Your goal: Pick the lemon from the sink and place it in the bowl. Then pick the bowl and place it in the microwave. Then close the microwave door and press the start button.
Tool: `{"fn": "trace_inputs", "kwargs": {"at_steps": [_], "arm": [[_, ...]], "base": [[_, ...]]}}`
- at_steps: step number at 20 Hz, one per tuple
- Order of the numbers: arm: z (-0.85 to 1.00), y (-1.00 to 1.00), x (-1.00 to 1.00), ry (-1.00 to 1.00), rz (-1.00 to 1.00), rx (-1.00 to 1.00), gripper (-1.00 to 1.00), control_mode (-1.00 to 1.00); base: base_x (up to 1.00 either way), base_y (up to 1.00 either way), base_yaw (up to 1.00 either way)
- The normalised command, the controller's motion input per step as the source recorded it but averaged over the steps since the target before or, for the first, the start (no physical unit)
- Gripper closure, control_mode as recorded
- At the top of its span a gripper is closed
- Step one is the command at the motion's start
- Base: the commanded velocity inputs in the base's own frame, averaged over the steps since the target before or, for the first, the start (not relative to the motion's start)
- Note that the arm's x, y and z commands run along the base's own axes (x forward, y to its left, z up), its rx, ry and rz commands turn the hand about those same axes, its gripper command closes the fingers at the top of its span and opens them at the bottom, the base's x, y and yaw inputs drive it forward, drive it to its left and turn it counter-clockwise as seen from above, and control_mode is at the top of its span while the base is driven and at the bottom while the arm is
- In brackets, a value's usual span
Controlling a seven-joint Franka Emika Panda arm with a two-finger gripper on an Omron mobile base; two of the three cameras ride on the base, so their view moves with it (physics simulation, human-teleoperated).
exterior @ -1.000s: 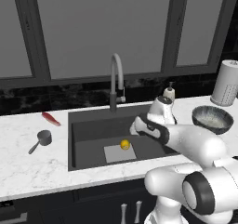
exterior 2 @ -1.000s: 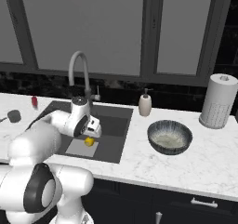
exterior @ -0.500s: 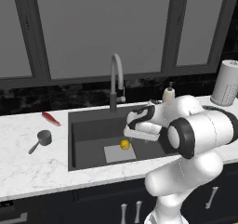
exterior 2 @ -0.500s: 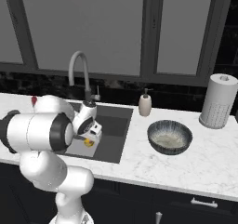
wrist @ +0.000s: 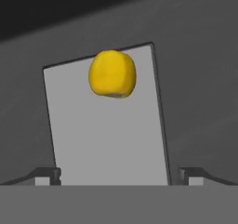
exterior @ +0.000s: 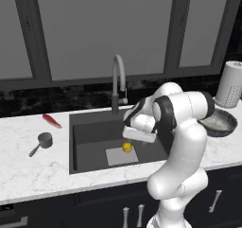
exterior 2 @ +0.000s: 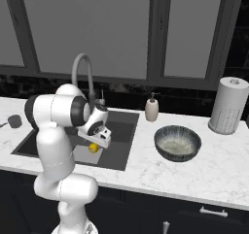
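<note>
The arm had its hand bent down over the sink (exterior: pixel 90 146), and the gripper (wrist: pixel 121 174) hung above the basin with its jaws spread wide and nothing between them. In the hand view the two dark fingertips (wrist: pixel 46 174) stood far apart at either side, with the pale plate (wrist: pixel 109 135) of the sink floor between them.

The lemon (exterior: pixel 126 147) lay on that light grey plate, at its far right corner, close beneath the hand but not touched by it. From the right base view the lemon (exterior 2: pixel 93 148) showed just below the white hand, partly tucked behind it.

The tap (exterior: pixel 118 83) curved up from the far edge of the sink. On the white marble counter (exterior 2: pixel 214 172) to the right of the sink sat the bowl (exterior 2: pixel 177 143), upright, well apart from the lemon. A soap bottle (exterior 2: pixel 152 109) stood at the far right corner of the sink, and a roll of paper towel (exterior 2: pixel 227 106) stood farther right, near the wall. Left of the sink a small grey measuring cup (exterior: pixel 42 141) rested on the counter, with a red thing (exterior: pixel 51 121) lying beyond it toward the wall.
</note>
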Motion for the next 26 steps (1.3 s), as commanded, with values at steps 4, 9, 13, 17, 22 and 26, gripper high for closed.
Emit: {"fn": "trace_inputs", "kwargs": {"at_steps": [4,9,13,17,22,26], "arm": [[-0.41,0.03,0.32,-0.01,0.00,0.06,-1.00,-1.00],[-0.27,0.15,0.31,0.00,0.00,0.02,-1.00,-1.00],[-0.28,0.19,0.40,0.00,0.00,0.00,-1.00,-1.00],[-0.38,0.08,0.49,0.00,0.00,0.00,-1.00,-1.00],[-0.40,0.01,0.36,0.00,0.00,0.00,-1.00,-1.00],[-0.25,0.19,-0.03,0.00,0.00,0.00,1.00,-1.00]], "base": [[0.00,0.00,0.00],[0.00,0.00,0.00],[0.00,0.00,0.00],[0.00,0.00,0.00],[0.00,0.00,0.00],[0.00,0.00,0.00]]}}
